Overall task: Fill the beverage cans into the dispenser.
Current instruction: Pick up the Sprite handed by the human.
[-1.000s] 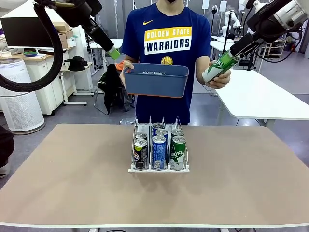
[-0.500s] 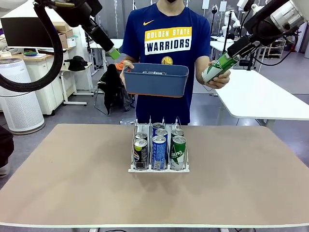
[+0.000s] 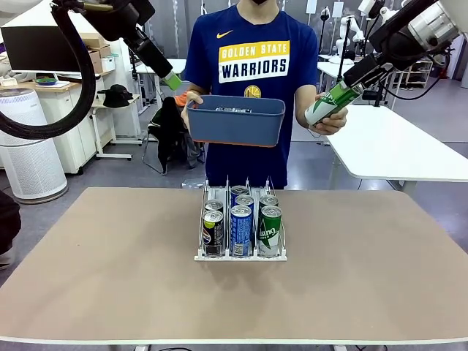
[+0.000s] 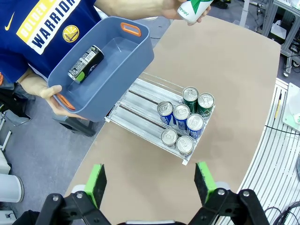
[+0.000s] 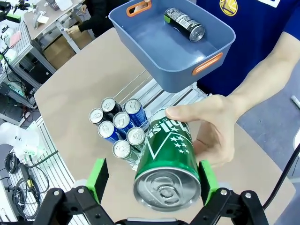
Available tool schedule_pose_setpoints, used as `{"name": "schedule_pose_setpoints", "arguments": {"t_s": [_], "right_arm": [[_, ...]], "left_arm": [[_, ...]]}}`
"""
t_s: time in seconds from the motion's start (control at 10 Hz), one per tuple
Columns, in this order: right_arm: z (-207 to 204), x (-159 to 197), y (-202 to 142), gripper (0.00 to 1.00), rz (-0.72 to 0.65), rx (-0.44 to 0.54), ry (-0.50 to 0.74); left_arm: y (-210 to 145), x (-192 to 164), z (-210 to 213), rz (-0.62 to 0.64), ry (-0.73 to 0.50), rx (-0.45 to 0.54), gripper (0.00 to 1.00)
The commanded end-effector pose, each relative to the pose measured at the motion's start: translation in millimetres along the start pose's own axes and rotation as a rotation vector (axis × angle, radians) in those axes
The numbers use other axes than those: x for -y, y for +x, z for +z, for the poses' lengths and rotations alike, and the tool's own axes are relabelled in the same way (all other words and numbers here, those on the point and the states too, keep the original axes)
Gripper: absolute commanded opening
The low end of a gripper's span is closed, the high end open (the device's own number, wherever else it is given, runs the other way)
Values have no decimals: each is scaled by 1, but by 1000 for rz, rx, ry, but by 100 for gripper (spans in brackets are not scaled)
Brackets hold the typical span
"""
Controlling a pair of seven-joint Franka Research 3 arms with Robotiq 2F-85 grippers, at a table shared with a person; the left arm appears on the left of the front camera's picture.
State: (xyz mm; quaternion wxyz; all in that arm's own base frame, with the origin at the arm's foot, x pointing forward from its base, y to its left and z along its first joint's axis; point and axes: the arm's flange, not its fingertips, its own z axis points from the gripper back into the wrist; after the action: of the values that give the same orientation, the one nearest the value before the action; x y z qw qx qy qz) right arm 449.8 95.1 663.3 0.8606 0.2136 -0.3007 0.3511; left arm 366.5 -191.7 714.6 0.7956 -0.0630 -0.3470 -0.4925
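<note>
Little changed: right gripper fingers stay apart around slim green aluminium can in person's hand; left gripper fingers apart; handover pending.

The person's blue shirt reads GOLDEN STATE WARRIORS, below a small swoosh mark.

I see the dispenser at the middle of the table, with 7 cans standing toward its near end: 2 in the left lane, 3 in the middle, 2 in the right. Behind it, past the table's far edge, a person holds a bin up above the dispenser; 1 can lies inside it. Right of the bin, the person's hand holds another can, tilted, between the spread fingers of my right gripper. My left gripper hangs high, left of the bin.
</note>
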Motion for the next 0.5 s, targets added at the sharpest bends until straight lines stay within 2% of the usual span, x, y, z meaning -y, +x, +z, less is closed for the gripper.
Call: {"name": "schedule_pose_setpoints", "arguments": {"t_s": [0.0,0.3,0.4], "right_arm": [[0,-1,0,100,2,-1,3],[1,0,2,10,-1,5,-7],[1,-1,2,0,1,-4,-8]], "left_arm": [[-1,-1,0,2,3,-2,100],[-1,-1,0,2,3,-2,100],[-1,-1,0,2,3,-2,100]]}}
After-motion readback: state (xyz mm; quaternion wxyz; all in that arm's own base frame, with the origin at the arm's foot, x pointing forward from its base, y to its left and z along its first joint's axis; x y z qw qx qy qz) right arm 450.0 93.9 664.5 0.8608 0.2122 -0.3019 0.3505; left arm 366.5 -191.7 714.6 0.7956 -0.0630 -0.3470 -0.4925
